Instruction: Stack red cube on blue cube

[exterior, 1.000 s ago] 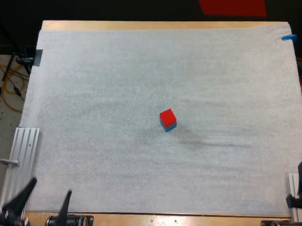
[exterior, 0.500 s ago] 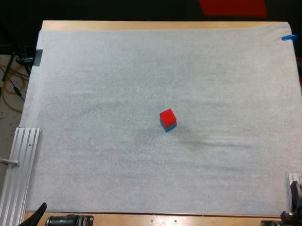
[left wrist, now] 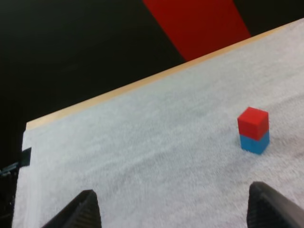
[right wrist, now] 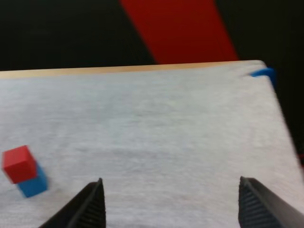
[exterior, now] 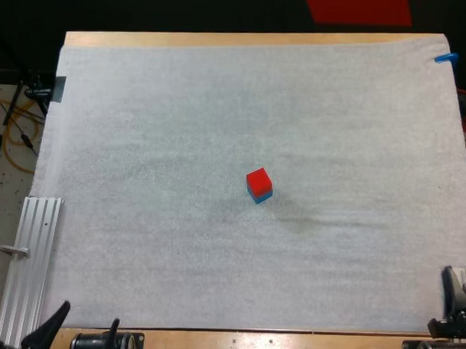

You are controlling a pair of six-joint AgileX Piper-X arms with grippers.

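The upper cube (exterior: 258, 178) rests on the lower cube (exterior: 262, 196) — midway across the mat (exterior: 220, 105).

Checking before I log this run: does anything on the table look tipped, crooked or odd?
Nothing stands out. The red cube sits upright on the blue cube; the left gripper and right gripper are open, clear of them.

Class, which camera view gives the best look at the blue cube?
The left wrist view: the blue cube shows two side faces beneath the red cube. The high view shows a thin blue edge under the red; the right wrist view shows it partly covered.
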